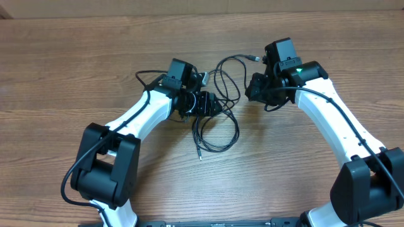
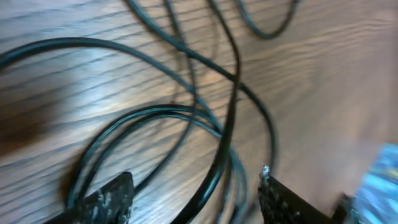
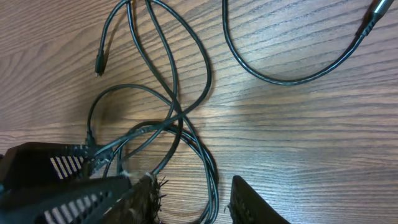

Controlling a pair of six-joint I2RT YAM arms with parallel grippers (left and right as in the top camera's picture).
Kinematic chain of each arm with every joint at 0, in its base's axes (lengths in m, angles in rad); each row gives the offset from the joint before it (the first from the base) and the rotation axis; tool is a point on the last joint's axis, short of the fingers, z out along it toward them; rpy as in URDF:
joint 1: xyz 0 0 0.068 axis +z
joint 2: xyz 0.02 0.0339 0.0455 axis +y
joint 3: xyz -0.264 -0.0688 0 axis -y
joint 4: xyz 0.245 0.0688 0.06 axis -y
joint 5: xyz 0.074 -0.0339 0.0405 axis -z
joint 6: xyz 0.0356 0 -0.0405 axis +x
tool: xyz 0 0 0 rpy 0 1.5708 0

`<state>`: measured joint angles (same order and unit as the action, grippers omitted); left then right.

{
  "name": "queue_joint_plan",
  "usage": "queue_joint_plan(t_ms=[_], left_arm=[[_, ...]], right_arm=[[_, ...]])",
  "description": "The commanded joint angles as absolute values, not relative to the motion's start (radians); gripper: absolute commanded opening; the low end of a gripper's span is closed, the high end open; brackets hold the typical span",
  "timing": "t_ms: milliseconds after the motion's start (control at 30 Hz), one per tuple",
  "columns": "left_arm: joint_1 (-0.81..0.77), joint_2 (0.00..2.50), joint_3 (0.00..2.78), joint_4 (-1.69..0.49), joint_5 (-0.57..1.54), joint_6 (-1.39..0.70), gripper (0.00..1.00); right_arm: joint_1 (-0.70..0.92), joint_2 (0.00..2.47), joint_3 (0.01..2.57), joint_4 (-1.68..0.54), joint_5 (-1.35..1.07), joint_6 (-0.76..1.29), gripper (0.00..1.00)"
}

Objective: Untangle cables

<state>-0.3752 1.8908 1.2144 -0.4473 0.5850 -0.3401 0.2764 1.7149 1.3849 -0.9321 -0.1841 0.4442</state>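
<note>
Several thin black cables (image 3: pixel 179 118) lay in crossed loops on the wooden table (image 1: pixel 63 63), between the two grippers. The left gripper (image 2: pixel 193 202) had its fingers spread wide, with strands running through the gap but not pinched. The right gripper (image 3: pixel 196 205) was only partly open, a doubled loop passing between its fingers and the main crossing just ahead of them. The cords looked light, limp and slick, and likely to drag their neighbours along when pulled. A sound hold seemed to be a single strand beside the crossing, or the silver-tipped plug (image 1: pixel 255 58) beyond the right gripper, rather than the bundle.
</note>
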Motion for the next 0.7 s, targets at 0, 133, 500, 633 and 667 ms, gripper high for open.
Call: queue_joint_plan(t_ms=[0,133,500,633,667], left_arm=[[-0.347,1.898,1.209,-0.432,0.708,-0.315,0.65],[-0.340,1.898,1.209,-0.437,0.723,-0.314,0.54],[-0.410,1.898,1.209,-0.535,0.527,-0.254,0.59],[-0.419,1.898,1.209,-0.525,0.453,-0.255,0.27],[-0.418,1.898,1.209,-0.515,0.452,-0.261,0.12]], right_arm=[[0.274,1.713,1.391,-0.931,-0.192,0.448,0.36],[0.274,1.713,1.391,-0.934,-0.192,0.448,0.35],[0.274,1.713,1.391,-0.934,-0.192,0.448,0.35],[0.274,1.713,1.391,-0.934,-0.192,0.449,0.35],[0.274,1.713,1.391,-0.934,-0.192,0.449,0.35]])
